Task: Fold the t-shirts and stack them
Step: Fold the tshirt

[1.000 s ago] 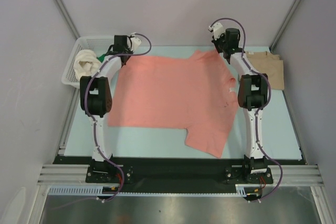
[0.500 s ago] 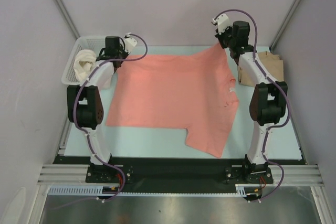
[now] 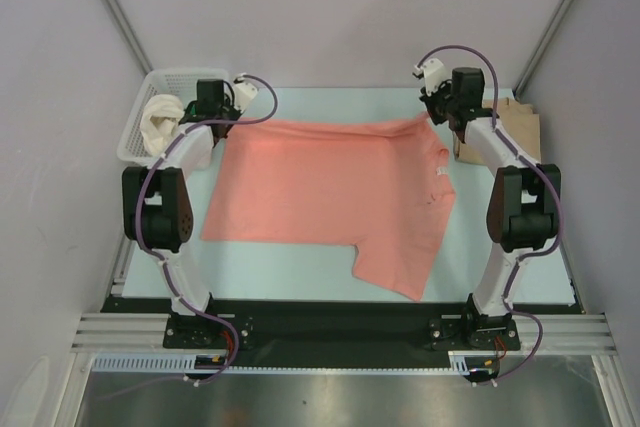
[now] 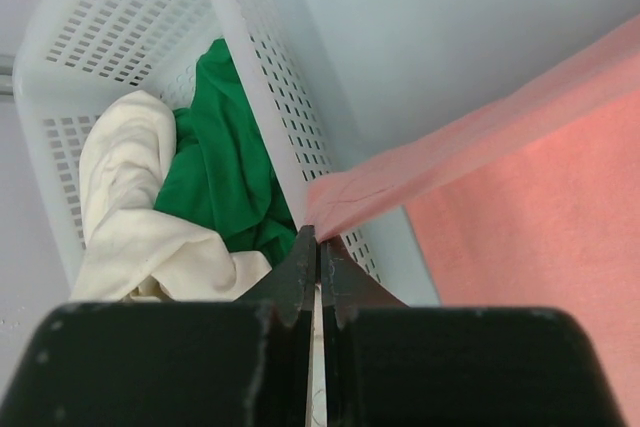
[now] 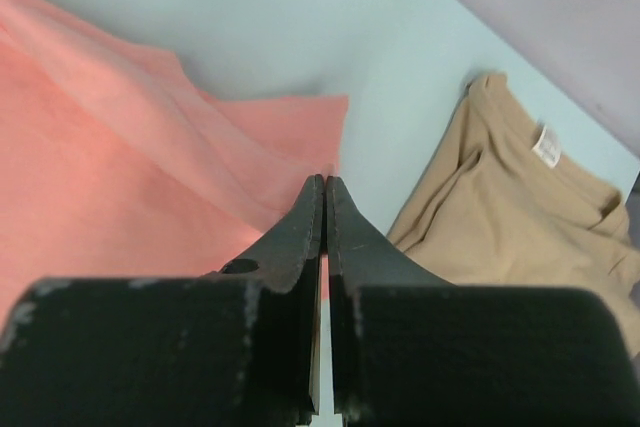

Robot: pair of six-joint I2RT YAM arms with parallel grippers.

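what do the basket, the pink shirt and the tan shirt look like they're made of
Basket: rigid white plastic by the look, smooth moulded lattice of holes.
Salmon-pink shirt: soft matte cloth, probably cotton knit; it drapes and creases.
Tan shirt: similar matte cloth, rumpled, with a sewn-in neck label.

No legible text, numbers or brands in any view. Two candidates only. In the right wrist view, a small white neck tag [image 5: 545, 144] sits inside the collar of the tan t-shirt [image 5: 500, 217]; its print is too small and blurred to read. In the top view, a pale speck [image 3: 441, 173] at the collar of the salmon-pink t-shirt [image 3: 320, 187] is possibly a tag as well, and nothing on it can be made out.
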